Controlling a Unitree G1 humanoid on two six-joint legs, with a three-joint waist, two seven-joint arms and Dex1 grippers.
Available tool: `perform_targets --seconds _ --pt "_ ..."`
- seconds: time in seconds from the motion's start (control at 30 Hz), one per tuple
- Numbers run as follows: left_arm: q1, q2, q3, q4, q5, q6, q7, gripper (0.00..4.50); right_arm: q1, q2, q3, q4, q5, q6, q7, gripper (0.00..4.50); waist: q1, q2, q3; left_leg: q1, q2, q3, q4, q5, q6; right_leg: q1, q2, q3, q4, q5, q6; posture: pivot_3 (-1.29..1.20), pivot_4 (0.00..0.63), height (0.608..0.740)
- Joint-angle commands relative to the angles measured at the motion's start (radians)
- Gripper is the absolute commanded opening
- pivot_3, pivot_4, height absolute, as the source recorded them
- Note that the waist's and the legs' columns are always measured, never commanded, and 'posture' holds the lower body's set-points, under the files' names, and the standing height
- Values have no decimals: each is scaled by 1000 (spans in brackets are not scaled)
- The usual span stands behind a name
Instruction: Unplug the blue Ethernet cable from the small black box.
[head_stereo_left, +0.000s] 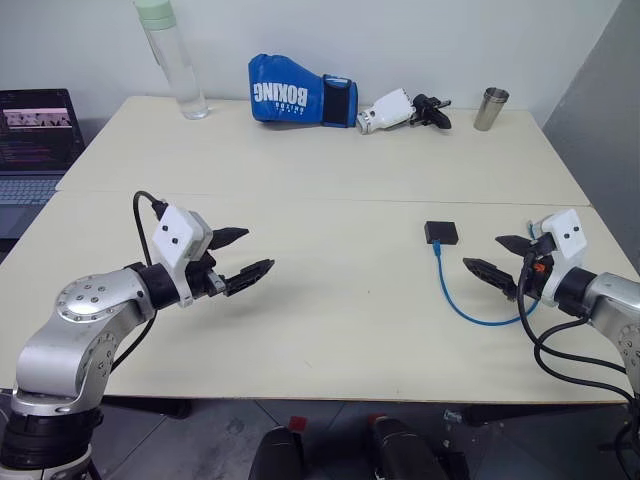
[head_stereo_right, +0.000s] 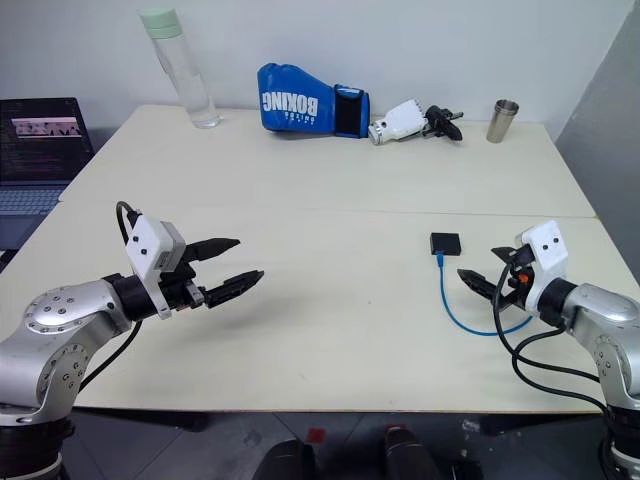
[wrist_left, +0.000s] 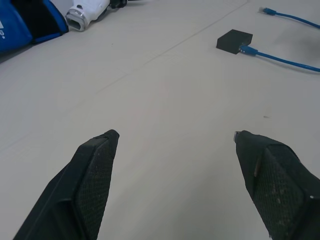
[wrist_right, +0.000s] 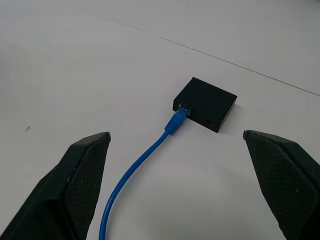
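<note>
1. On the left of the desk (head_stereo_left: 330, 190), the left claw (head_stereo_left: 238, 254) hovers with its fingers apart, holding nothing.
2. Right of centre lies the small black box (head_stereo_left: 441, 232), the blue Ethernet cable (head_stereo_left: 452, 296) plugged into its near edge and curving rightward.
3. Just beside the cable, the right claw (head_stereo_left: 503, 256) hangs spread wide, empty.

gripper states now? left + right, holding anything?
Left gripper: open, empty.
Right gripper: open, empty, blue Ethernet cable still plugged into small black box.
</note>
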Motion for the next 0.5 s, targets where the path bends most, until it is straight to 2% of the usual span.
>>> perform_targets --seconds 0.03,0.27,0.4,0.5 --pt "-45 1 -23 9 -34 -29 -70 3955 -3 20 -76 -82 38 17 -49 4500 0 0 0 0 0 0 0 0 0 0 0 0 0 0 0 0 150 740" --pt "-138 -15 -102 81 -10 -22 -120 3955 45 81 -71 -186 62 63 -123 4500 0 0 0 0 0 -1 0 0 0 1 0 -1 0 0 0 0 150 740" --pt "-172 -61 -164 59 -10 -44 -137 4480 17 179 35 -163 -12 60 -245 4500 -1 0 0 0 0 0 1 0 0 1 0 -1 0 0 0 0 150 740" --pt "-195 -84 -219 46 -7 -55 -170 4480 -14 260 111 -118 -92 31 -331 4500 -2 0 -1 0 0 -1 1 0 0 0 1 0 0 0 0 0 150 740"
